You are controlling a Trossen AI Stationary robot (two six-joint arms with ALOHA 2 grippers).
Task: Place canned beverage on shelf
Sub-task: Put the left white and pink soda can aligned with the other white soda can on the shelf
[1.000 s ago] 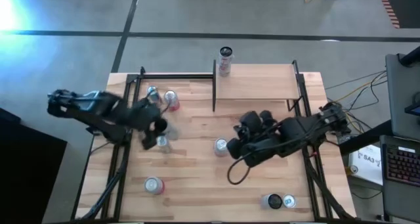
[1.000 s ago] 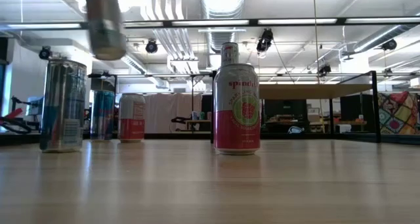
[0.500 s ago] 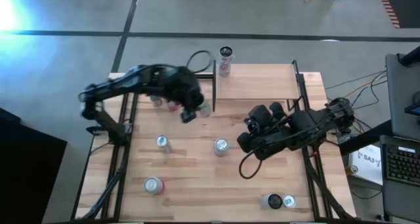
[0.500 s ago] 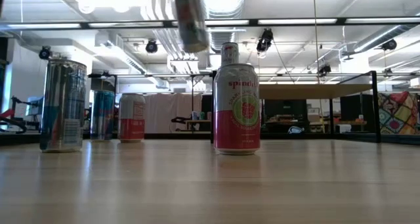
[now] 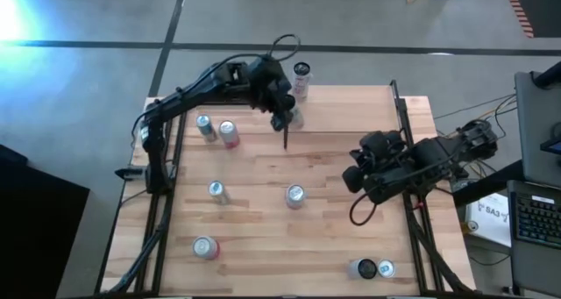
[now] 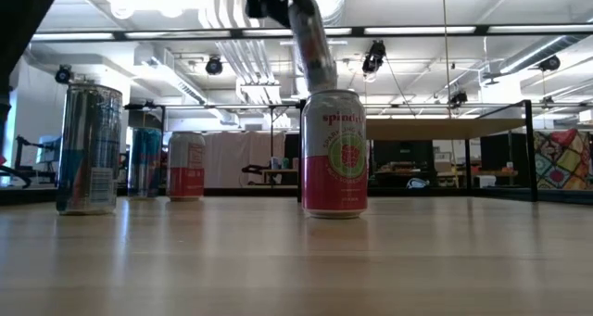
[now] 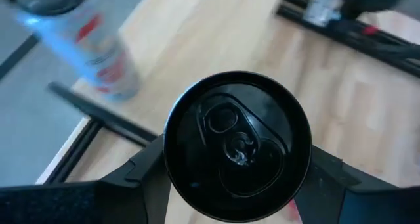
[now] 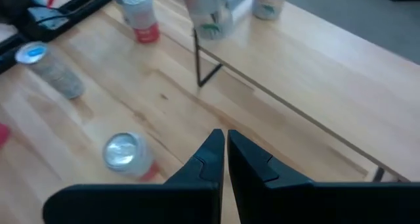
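My left gripper [image 5: 280,106] is shut on a pale can with a black top [image 7: 237,145]. It holds the can in the air over the left end of the shelf [image 5: 351,110], a pale wood panel framed by black rods. In the low view this can [image 6: 311,43] hangs tilted above a pink can [image 6: 334,154]. Another can [image 5: 301,78] stands upright at the shelf's far left corner. My right gripper [image 5: 353,178] is shut on nothing, raised over the table's right side, near the shelf. My left gripper pinches the can's upper body, just under the top rim [image 7: 169,159], between its two fingers [image 7: 141,178], one on each side. The fingers slant down from the table's left. The can is lifted clear and hangs tilted below them.
Several cans stand on the butcher-block tabletop: two at the far left [image 5: 204,126] [image 5: 228,134], one left of centre [image 5: 216,191], the pink one mid-table [image 5: 295,195], one near left [image 5: 204,247] and two at the near right [image 5: 364,268] [image 5: 384,268].
My left gripper has carried the can, lifted clear throughout, from over the table's left side toward the far edge and rightward to the shelf's left end. My right gripper, still shut, has drawn back toward the table's right edge.
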